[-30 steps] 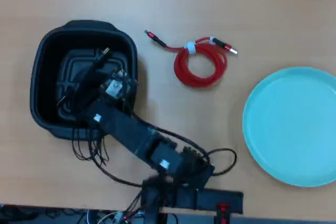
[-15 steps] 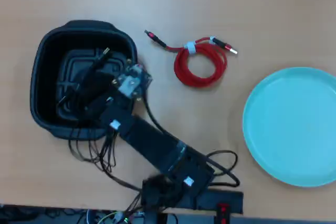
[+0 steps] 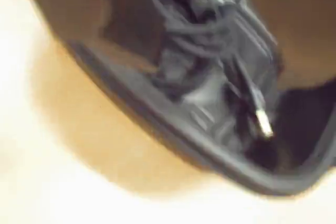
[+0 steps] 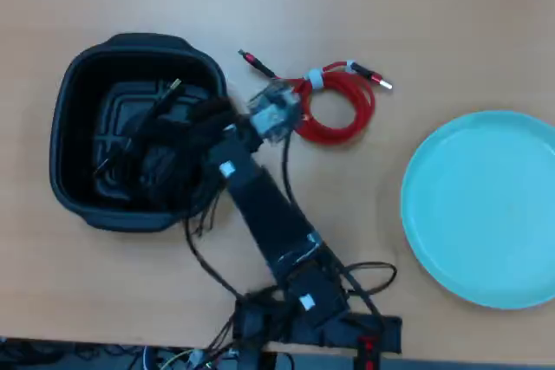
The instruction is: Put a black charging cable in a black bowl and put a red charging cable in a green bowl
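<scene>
The arm rises from its base at the bottom edge of the overhead view and reaches up and left, its wrist ending at the bowl's right rim, just left of the red cable. The gripper hangs over that rim; from above its jaws merge into the dark mass there, and I cannot make them out in the blurred wrist view either, so I cannot tell whether it is open or closed.

The black bowl stands at the left of the table. The black cable lies loose on its gridded floor, one metal plug pointing up toward the far wall. The blurred wrist view looks over the bowl's rim and shows the same tangle inside, with a bright plug tip low at the right.

So the first half looks done, and the arm appears to be between steps.

Beyond the wrist, the red cable lies coiled on the bare table, bound by a white tie, its plugs splayed left and right. The green bowl sits well apart to the right, empty.

Next, the gripper needs to clear the rim, be open over the red coil, and close across several strands so the coil lifts whole.
</scene>
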